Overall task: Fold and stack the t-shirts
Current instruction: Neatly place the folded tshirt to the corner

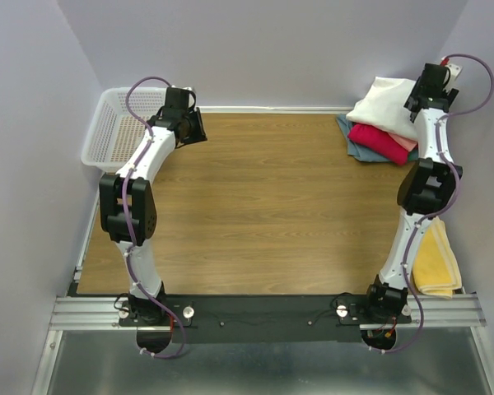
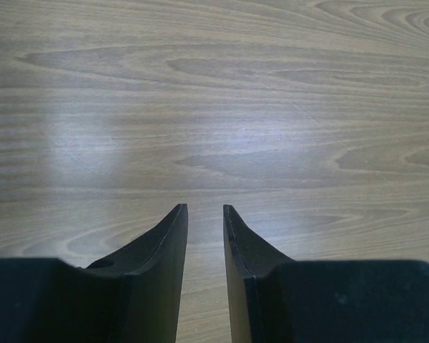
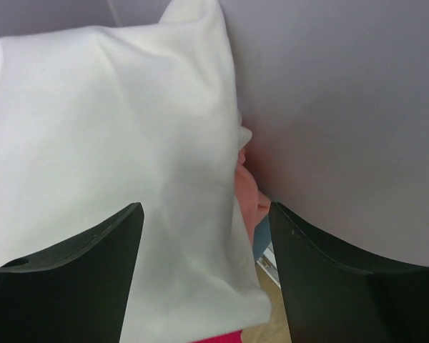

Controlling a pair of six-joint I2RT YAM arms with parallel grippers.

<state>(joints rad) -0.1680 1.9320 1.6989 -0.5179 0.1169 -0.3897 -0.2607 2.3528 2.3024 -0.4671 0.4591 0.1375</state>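
The t-shirts lie stacked at the back right corner of the table. A folded white one (image 1: 383, 103) is on top, over a crimson one (image 1: 381, 141), a salmon-pink one (image 1: 406, 142) and a grey-blue one (image 1: 362, 152). My right gripper (image 1: 417, 107) hovers over the stack's right edge, open. In the right wrist view the white shirt (image 3: 114, 128) lies loose below and between the spread fingers of my right gripper (image 3: 206, 207), with salmon-pink (image 3: 247, 189) and crimson (image 3: 222, 337) edges showing. My left gripper (image 1: 199, 130) (image 2: 205, 209) hangs over bare wood at the back left, jaws parted, holding nothing.
A white mesh basket (image 1: 119, 123) stands at the back left corner, just left of the left arm. A yellow cloth (image 1: 435, 259) lies by the right arm near the table's right edge. The lavender wall (image 3: 343, 107) is close behind the stack.
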